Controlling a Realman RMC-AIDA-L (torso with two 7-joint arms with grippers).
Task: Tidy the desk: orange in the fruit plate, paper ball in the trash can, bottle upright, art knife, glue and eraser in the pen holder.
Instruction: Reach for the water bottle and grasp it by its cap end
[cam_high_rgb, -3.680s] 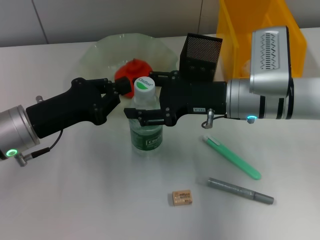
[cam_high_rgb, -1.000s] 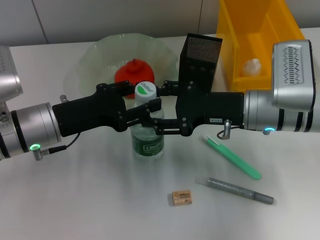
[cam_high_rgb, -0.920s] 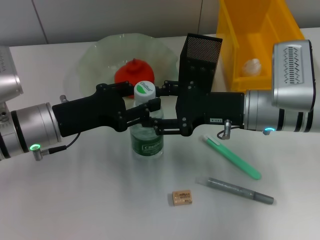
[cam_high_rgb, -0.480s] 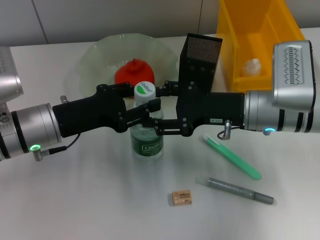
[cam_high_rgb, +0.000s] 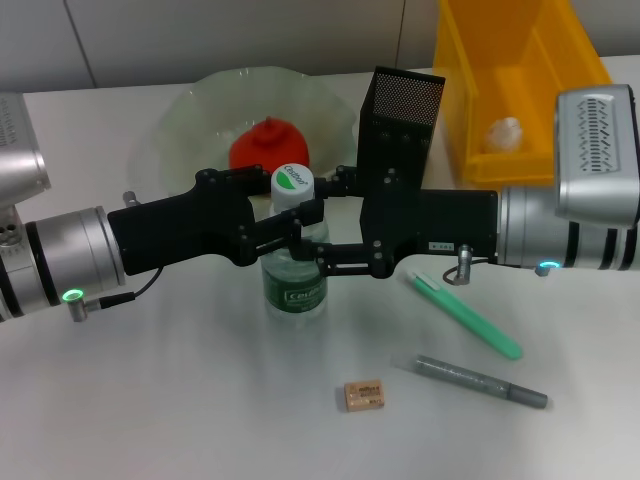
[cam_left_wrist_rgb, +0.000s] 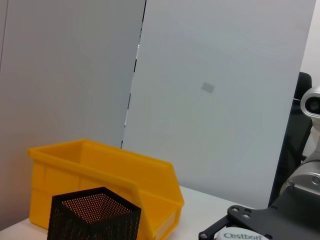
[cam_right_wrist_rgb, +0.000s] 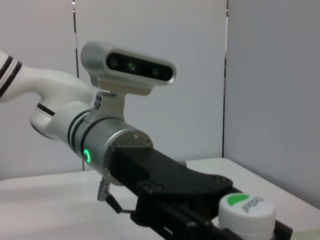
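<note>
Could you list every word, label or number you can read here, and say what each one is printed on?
"Cestbon": on the white cap of the upright bottle, seen in the left wrist view.
Green bottle label: too blurred to read.
Small sticker on the right gripper body: too small to read.
Print on the eraser: too small to read.

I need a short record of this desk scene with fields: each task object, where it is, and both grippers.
bottle: upright on desk, between both grippers
left gripper: at bottle neck, jaws shut on it
right gripper: at bottle from other side, jaws open
orange: in fruit plate
paper ball: in yellow bin
art knife, glue, eraser: on desk
pen holder: behind bottle
</note>
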